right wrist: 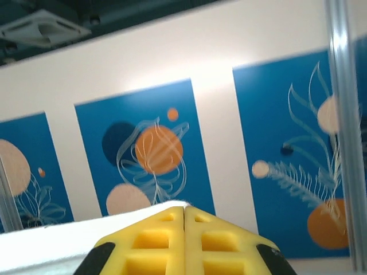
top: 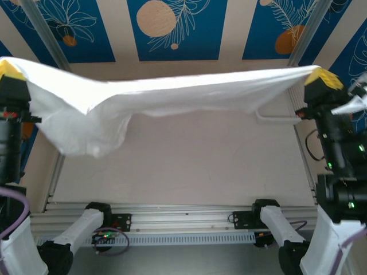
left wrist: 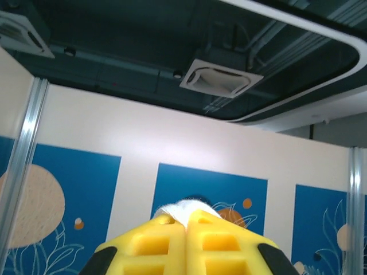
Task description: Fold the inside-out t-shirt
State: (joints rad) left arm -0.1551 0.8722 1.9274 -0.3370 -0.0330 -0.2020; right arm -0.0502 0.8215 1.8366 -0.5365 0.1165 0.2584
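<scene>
While it hangs stretched between the two arms above the table (top: 200, 172), we list one inside-out t-shirt (top: 172, 94): white, thin, wrinkled fabric, its top edge pulled taut from far left to far right, with a loose fold sagging at the left. We count two grippers with yellow, blocky pads (left wrist: 155, 246). The left gripper (top: 10, 70) is pressed together on the shirt's left corner. The right gripper (top: 322, 77) pinches its right corner.
</scene>
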